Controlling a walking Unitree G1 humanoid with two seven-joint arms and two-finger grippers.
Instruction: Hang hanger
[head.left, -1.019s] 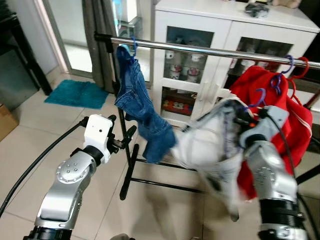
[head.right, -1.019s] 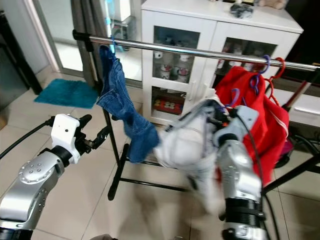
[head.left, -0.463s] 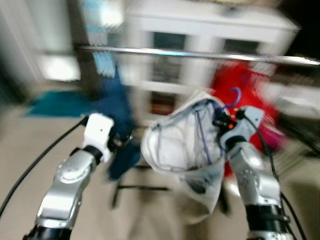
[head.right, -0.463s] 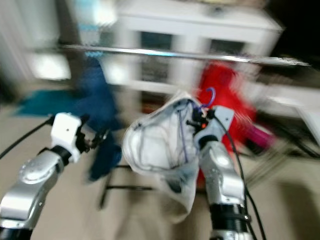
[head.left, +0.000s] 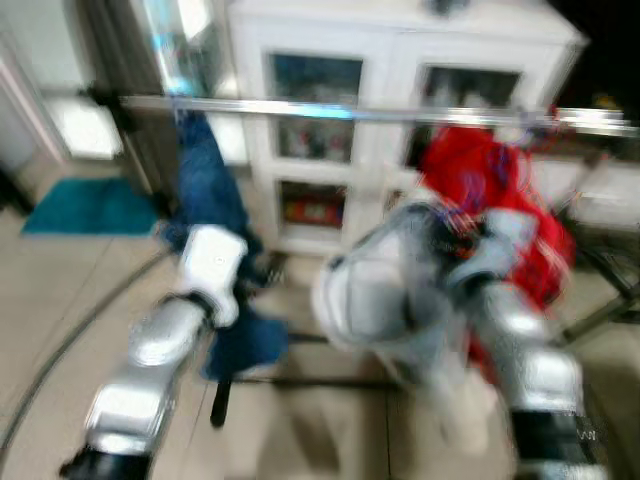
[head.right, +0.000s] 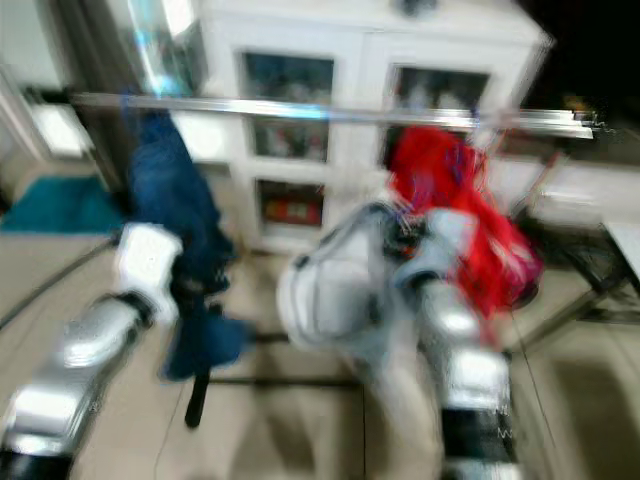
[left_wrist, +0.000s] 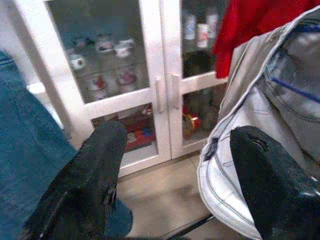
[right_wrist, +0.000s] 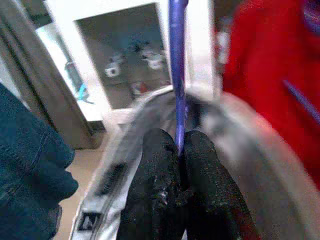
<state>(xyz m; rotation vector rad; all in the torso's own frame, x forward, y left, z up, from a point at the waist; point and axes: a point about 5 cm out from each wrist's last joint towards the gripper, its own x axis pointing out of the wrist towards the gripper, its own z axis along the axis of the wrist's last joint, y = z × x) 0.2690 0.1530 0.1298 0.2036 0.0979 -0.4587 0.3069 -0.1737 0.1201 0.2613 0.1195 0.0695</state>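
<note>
The purple hanger (right_wrist: 177, 75) sits pinched between the two black fingers of the right gripper (right_wrist: 179, 150), its stem rising straight up out of them, with a pale grey garment (head.left: 385, 300) draped from it below the silver rail (head.left: 330, 108) and in front of the red clothing (head.left: 500, 190) already hanging there. Half a second ago the garment looked nearer the middle of the head views and the rail sat about as high; now the right gripper has carried the garment along, and the smear is as heavy as before. The left gripper (left_wrist: 175, 165) hovers with fingers spread wide and empty, between the blue jeans (head.left: 205, 190) and the grey cloth, facing the white glass-door cabinet (left_wrist: 160, 75). The hanger's hook is cut off from sight.
</note>
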